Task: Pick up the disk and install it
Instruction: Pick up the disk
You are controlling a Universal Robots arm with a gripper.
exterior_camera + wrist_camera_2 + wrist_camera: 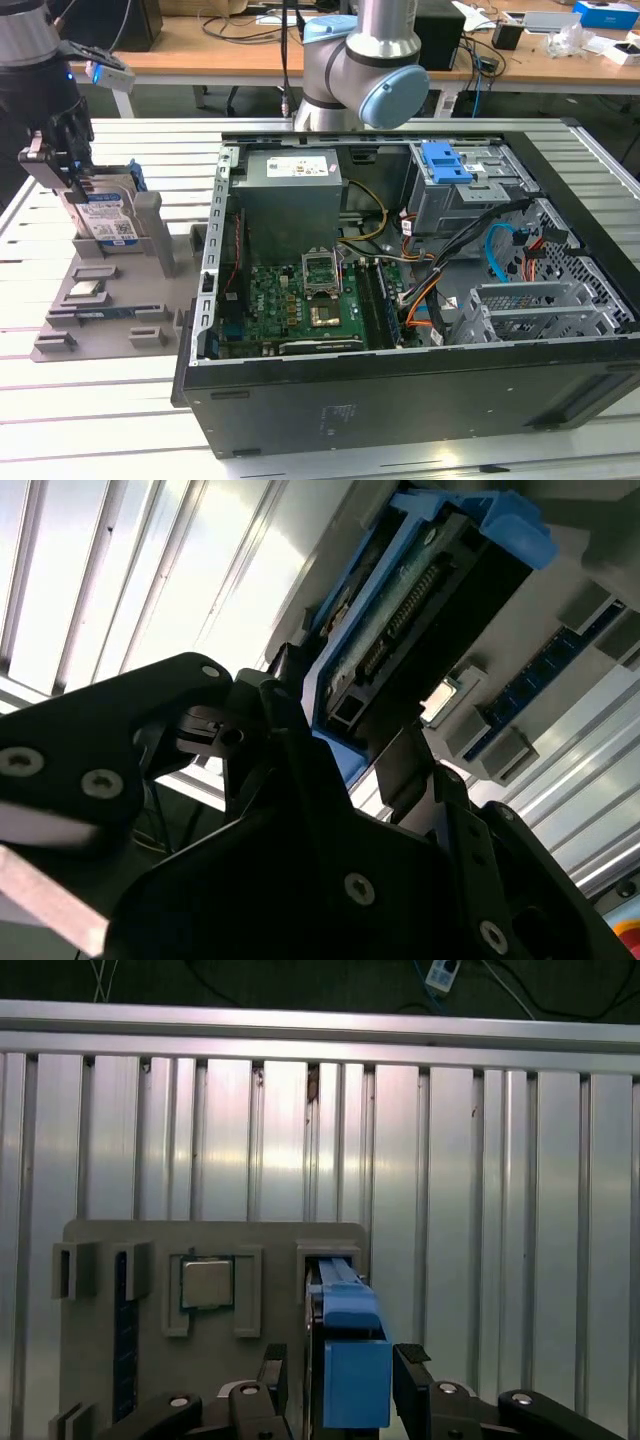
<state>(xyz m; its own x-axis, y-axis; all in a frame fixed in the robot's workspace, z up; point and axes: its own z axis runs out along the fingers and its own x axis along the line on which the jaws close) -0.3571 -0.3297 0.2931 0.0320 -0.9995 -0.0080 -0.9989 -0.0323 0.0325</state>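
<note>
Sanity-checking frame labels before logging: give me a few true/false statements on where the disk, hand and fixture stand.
The disk stands on edge in the grey fixture. True.
The disk is already installed. False: it is outside the PC case, toward the exterior view's left.
The hand is at the disk. True.
The fixture's chip pocket is empty. False: a chip sits in it.

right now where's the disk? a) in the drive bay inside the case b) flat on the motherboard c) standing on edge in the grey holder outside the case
c: the disk stands upright in the grey holder at the exterior view's left, outside the case, with the claw at it.
</note>
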